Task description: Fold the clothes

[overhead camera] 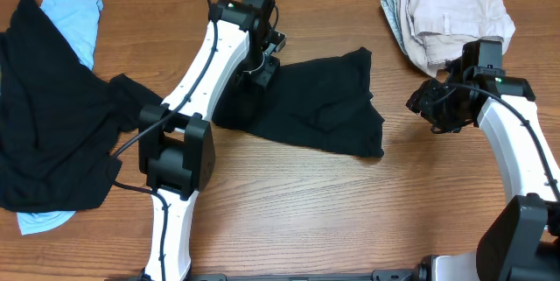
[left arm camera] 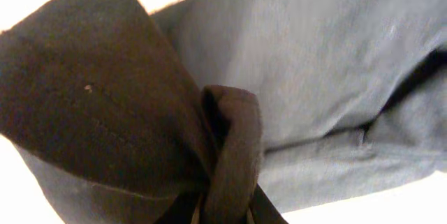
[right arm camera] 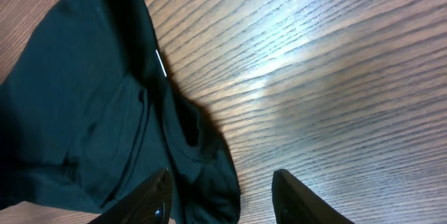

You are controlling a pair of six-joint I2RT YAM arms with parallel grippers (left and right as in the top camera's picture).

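We see the black garment lying in the middle of the table. The left gripper is at its left edge, where the cloth is bunched; the jaws pinch it. The right gripper hovers at the garment's right edge, fingers spread, holding nothing.

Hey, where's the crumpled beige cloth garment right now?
Overhead view: the crumpled beige cloth garment lies at the far right, just beyond the right gripper, apart from the spread black fabric garment at centre.
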